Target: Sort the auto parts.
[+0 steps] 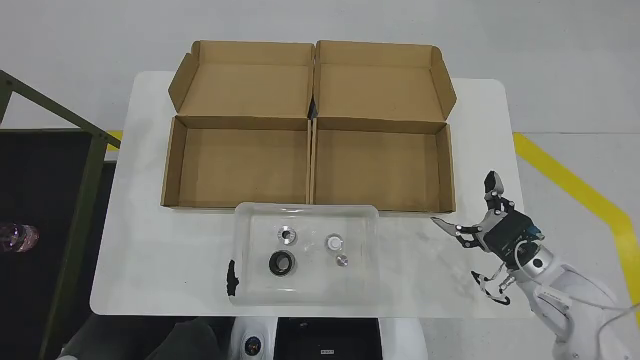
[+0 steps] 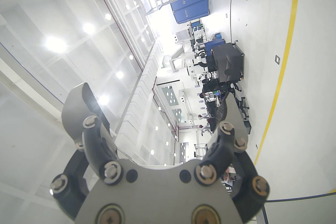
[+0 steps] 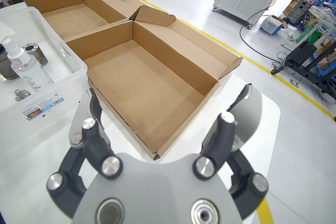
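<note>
A clear plastic bin (image 1: 308, 278) stands at the table's front middle. In it lie a metal sleeve (image 1: 288, 233), a black ring (image 1: 283, 261), a white-capped bottle (image 1: 334, 243) and a small metal part (image 1: 343, 259). The right wrist view shows the sleeve (image 3: 35, 51), the bottle (image 3: 18, 62) and the small part (image 3: 22, 94) over the bin's rim. My right gripper (image 1: 467, 203) (image 3: 168, 93) hovers open and empty over the table, right of the bin. My left gripper (image 2: 155, 93) is open and empty, pointing roughly level out across the room.
Two open, empty cardboard boxes stand side by side behind the bin, left box (image 1: 240, 165) and right box (image 1: 378, 168) (image 3: 147, 83). A small black object (image 1: 232, 278) sits by the bin's front left corner. Bare white table (image 1: 150, 210) lies left of the bin.
</note>
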{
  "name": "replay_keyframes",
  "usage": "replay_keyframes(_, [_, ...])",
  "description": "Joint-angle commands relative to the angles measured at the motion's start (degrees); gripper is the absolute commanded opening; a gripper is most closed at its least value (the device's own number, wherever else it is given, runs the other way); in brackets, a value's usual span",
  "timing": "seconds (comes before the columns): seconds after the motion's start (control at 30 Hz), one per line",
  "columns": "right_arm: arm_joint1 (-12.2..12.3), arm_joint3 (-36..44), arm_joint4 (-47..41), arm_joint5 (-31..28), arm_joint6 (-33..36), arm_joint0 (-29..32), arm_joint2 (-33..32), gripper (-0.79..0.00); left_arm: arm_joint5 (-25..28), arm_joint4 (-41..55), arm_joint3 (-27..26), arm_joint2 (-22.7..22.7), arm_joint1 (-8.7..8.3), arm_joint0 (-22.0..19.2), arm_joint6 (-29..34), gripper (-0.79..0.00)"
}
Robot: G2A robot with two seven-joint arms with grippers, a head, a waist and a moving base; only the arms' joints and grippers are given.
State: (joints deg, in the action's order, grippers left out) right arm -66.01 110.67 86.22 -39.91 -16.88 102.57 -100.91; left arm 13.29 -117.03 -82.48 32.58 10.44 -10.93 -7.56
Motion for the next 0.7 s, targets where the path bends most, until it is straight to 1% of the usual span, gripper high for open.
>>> replay_keyframes(0.0, [0.3, 0.4, -0.6, -3.9, 3.1, -1.1, 0.7, 0.000, 0.0, 0.0, 0.0, 0.0, 0.00, 0.0, 0.0, 0.000])
replay_keyframes(0.13, [0.7, 0.7, -2.9, -8.8, 6.4, -3.0, 1.8, 0.000, 0.0, 0.0, 0.0, 0.0, 0.00, 0.0, 0.0, 0.000])
replay_keyframes(0.33, [1.1, 1.7, -5.4, -13.1, 10.4, -5.7, 4.3, 0.000, 0.0, 0.0, 0.0, 0.0, 0.00, 0.0, 0.0, 0.000])
replay_keyframes(0.47, [1.3, 3.3, -5.6, -14.7, 13.5, -7.3, 6.5, 0.000, 0.0, 0.0, 0.0, 0.0, 0.00, 0.0, 0.0, 0.000])
replay_keyframes(0.67, [1.4, 5.5, -6.8, -16.7, 18.6, -10.8, 12.3, 0.000, 0.0, 0.0, 0.0, 0.0, 0.00, 0.0, 0.0, 0.000])
